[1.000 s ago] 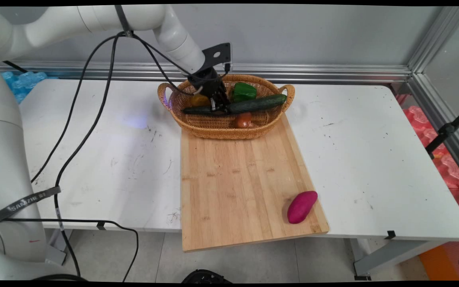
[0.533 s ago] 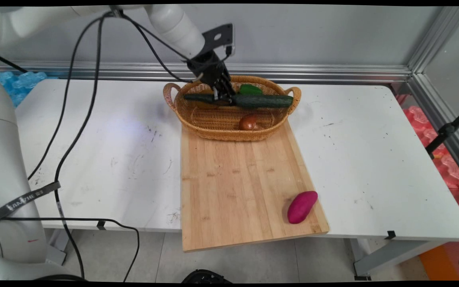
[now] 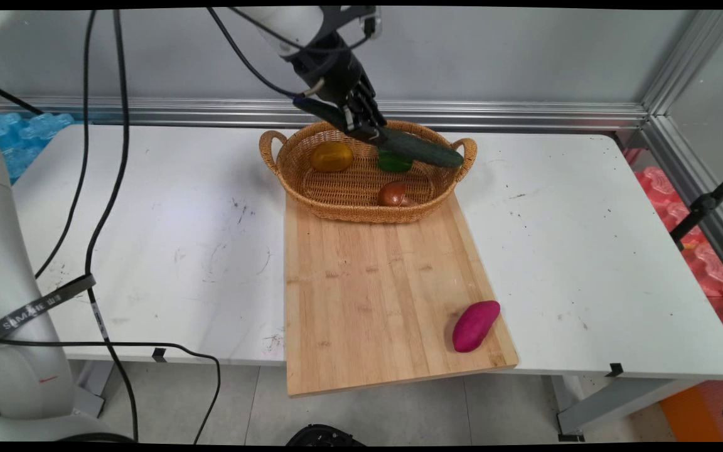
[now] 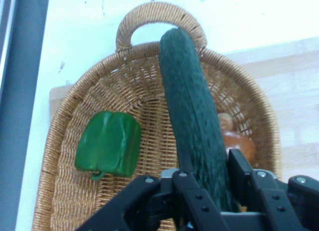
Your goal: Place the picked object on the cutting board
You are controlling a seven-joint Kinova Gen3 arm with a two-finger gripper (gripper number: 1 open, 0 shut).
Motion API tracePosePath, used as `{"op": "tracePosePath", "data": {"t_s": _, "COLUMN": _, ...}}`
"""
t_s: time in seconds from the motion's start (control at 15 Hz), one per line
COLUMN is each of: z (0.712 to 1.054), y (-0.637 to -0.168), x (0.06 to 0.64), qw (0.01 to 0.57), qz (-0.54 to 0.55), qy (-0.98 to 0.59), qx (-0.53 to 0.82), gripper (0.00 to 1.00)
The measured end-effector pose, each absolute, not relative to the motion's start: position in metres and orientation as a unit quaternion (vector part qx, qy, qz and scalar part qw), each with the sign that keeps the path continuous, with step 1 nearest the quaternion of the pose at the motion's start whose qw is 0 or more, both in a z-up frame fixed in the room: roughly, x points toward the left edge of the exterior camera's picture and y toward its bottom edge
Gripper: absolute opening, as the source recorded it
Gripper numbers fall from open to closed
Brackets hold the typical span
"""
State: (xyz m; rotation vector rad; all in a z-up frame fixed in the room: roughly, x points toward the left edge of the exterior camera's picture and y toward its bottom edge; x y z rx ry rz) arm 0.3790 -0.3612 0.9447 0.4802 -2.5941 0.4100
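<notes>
Only overhead: orange fruit [image 3: 331, 156]

The cucumber [image 3: 399, 143] hides most of the green pepper [image 3: 394, 162]; the gripper [image 3: 361, 122] hides a middle part of the cucumber.

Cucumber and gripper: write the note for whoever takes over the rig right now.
Gripper: shut on the cucumber, held off-centre and tilted above the basket, its long end down toward the right handle.
In the basket: yellow fruit, green pepper, brown onion.
Cutting board: against the basket's near side, purple sweet potato near its right front corner.
Done: cucumber is clear of the basket.
Left: cucumber not yet set down.
</notes>
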Motion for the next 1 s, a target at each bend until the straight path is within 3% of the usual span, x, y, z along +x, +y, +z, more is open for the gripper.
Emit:
{"op": "tracePosePath", "data": {"t_s": 0.47, "z": 0.984, "y": -0.326, "x": 0.362, "qw": 0.237, "qz": 0.145, "qy": -0.942, "qx": 0.191, "gripper": 0.0}}
{"op": "tracePosePath", "data": {"t_s": 1.0, "z": 1.0, "y": -0.292, "x": 0.351, "qw": 0.234, "qz": 0.14, "qy": -0.932, "qx": 0.237, "gripper": 0.0}}
